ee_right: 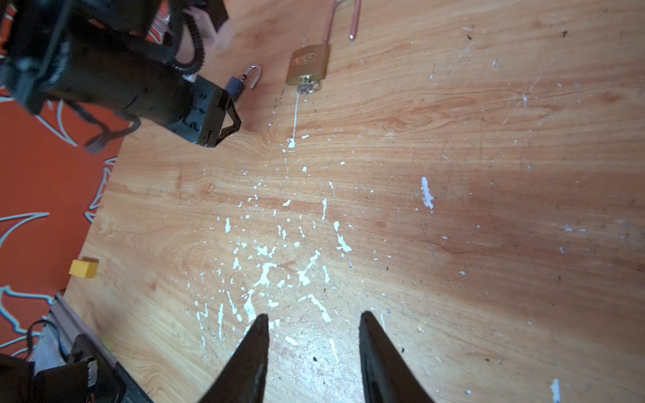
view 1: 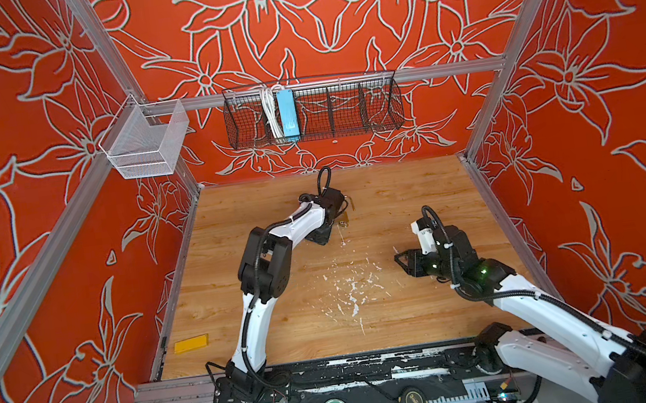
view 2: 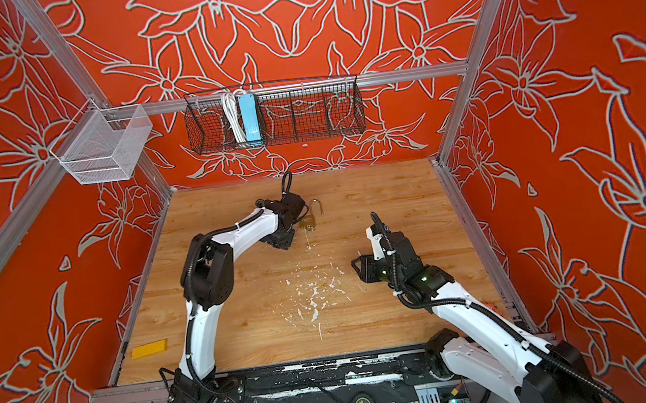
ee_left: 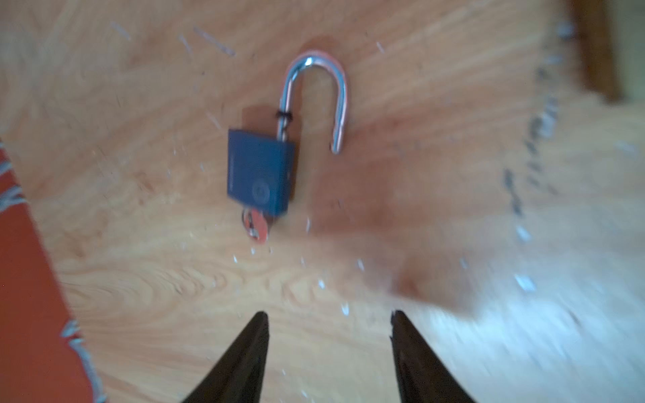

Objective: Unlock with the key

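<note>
Our left gripper (ee_left: 330, 314) hangs w/ jaws apart, nothing held, near the blue padlock (ee_left: 260, 171): shackle (ee_left: 340, 104) sprung, key (ee_left: 256, 225) in its base, flat on the table (ee_left: 139, 296). Brass padlock (ee_right: 309, 64) lies near it, also sprung. Right gripper (ee_right: 314, 314): spread, empty, well apart. Risk, we reckon: left fingers (ee_left: 244, 359) clip the loose blue padlock & snap the shackle shut.
</note>
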Robot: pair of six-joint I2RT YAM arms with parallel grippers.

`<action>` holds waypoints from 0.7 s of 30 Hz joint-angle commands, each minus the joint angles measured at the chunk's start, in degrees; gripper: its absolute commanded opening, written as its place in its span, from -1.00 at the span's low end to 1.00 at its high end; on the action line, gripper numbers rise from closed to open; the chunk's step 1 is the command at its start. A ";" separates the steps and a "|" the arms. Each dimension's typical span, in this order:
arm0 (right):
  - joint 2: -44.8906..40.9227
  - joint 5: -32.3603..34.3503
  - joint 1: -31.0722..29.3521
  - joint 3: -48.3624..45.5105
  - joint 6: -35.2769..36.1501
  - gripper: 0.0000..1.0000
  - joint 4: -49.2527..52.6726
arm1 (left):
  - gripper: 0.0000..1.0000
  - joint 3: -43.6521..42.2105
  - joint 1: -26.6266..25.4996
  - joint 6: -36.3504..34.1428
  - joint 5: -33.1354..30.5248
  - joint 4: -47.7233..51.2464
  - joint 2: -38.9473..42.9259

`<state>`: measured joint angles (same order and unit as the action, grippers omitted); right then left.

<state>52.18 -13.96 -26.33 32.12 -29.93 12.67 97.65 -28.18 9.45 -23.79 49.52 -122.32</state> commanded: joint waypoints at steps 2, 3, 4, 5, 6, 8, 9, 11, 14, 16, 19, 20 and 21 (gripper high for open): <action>-0.97 -0.57 0.42 2.28 2.25 0.06 5.07 | 0.37 -14.60 -0.25 6.45 8.30 -10.91 17.92; -1.32 0.26 0.69 2.15 2.81 0.31 5.88 | 0.64 -19.36 -0.21 7.72 8.41 -13.27 22.95; -1.82 1.97 1.35 2.28 3.08 0.62 6.94 | 0.97 -23.67 -0.20 9.08 7.75 -15.00 27.52; -2.21 4.02 2.25 2.57 3.19 0.93 8.19 | 0.95 -27.85 -0.20 10.82 6.18 -16.14 31.40; -2.89 5.99 3.71 3.13 3.50 0.95 9.42 | 0.95 -31.90 -0.23 12.43 3.66 -16.81 35.87; -3.89 8.44 6.97 3.84 4.31 0.95 10.11 | 0.95 -38.08 -0.20 14.70 -3.08 -15.80 43.67; -4.46 9.69 8.76 3.77 4.77 0.95 9.68 | 0.95 -40.97 -0.20 15.81 -7.55 -14.62 47.64; -5.12 14.20 12.25 2.97 5.46 0.96 8.33 | 0.95 -46.29 -0.20 17.28 -16.43 -13.32 55.27; -7.23 27.50 15.43 -2.92 7.44 0.96 1.82 | 0.95 -57.64 -0.12 13.40 -27.53 -20.16 66.30; -9.35 35.65 16.60 -8.98 8.53 0.96 -5.40 | 0.95 -66.78 0.15 5.66 -30.84 -31.32 72.49; -11.23 37.89 18.68 -10.63 12.53 0.97 -8.51 | 0.95 -77.83 0.72 -4.44 -30.23 -48.82 77.45; -11.53 38.59 18.68 -11.32 15.51 0.97 -10.03 | 0.95 -80.07 1.41 -4.78 -29.62 -52.10 78.32; -11.81 39.66 18.73 -12.67 18.87 0.97 -12.70 | 0.95 -82.46 2.51 -4.65 -27.70 -56.14 79.20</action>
<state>41.74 17.98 -7.90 20.82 -19.29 8.62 19.62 -27.33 10.98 -49.10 11.20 -44.53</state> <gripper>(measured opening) 0.985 0.974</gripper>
